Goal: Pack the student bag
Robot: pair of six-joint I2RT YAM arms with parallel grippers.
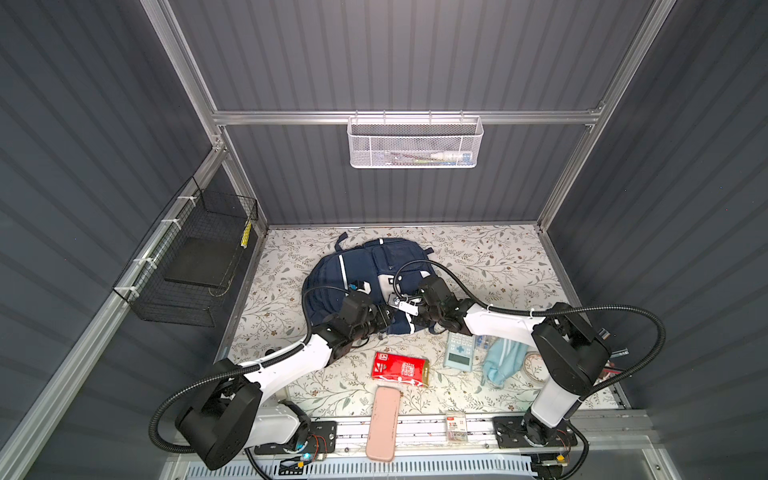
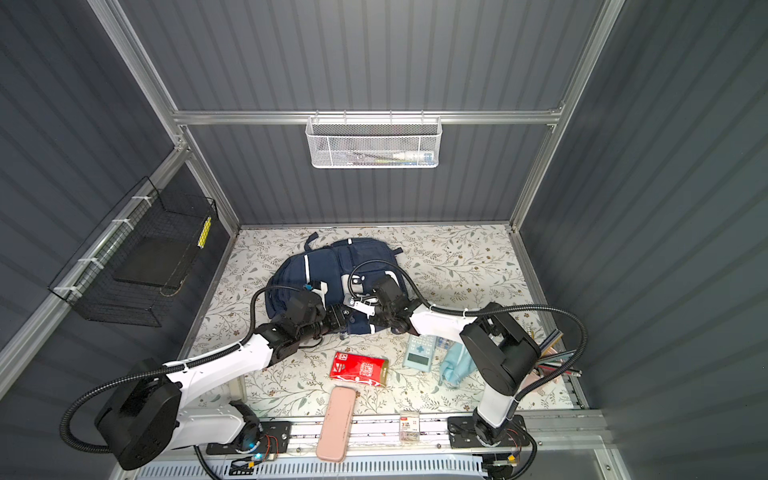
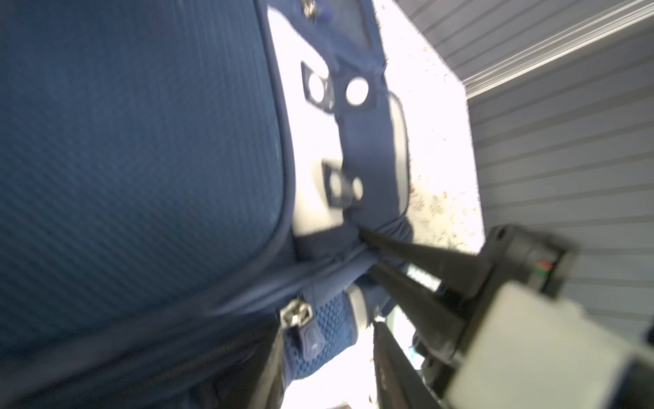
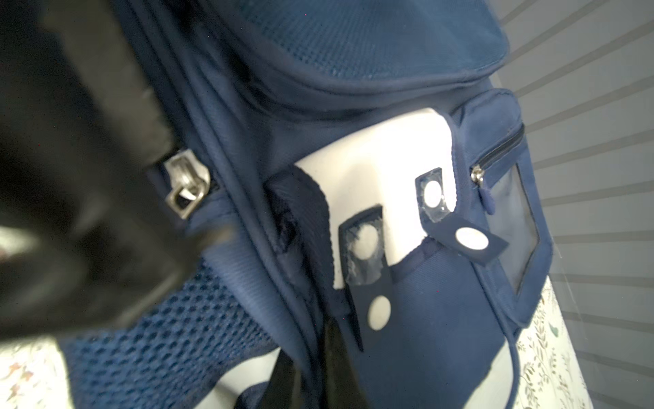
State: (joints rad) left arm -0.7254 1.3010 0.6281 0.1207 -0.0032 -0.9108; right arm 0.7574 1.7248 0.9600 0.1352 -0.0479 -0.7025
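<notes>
Student bag: the student bag [image 1: 365, 266] lies flat on the floral table [image 1: 498, 257], toward the back wall and a little left of centre, with its front pockets facing up in both top views.
Bag front: a white patch [image 4: 371, 166] carries dark tabs with pale round dots. A small zipped pocket with a clear window sits beside it.
Left gripper: the left gripper [image 3: 329, 327] is at the bag's near edge. Its jaws stand apart, astride the blue mesh panel [image 3: 318, 354]. A bright gap shows between the mesh and one finger, so nothing is clamped.
Zip pull: a metal zip pull [image 3: 295, 313] sits just beside one left finger. The view is too blurred to tell whether they touch.
Right gripper: the right gripper [image 3: 368, 249] meets the bag from the opposite side, close to the left one. Its jaws are drawn together on a fold of navy fabric near the white patch.
Arms: both reach in from the near rail and converge on the bag's near edge.
Loose items: a red packet [image 1: 400, 369], a pale blue calculator [image 1: 459, 351] and a light-blue pouch [image 1: 500, 361] lie on the table nearer the rail, apart from the bag. The right arm overhangs the calculator's corner.
Pink case: the pink case [image 1: 383, 422] lies across the table's front edge and the rail.
Walls: a white mesh basket [image 1: 415, 143] hangs on the back wall and a black wire basket [image 1: 187, 266] on the left wall.
</notes>
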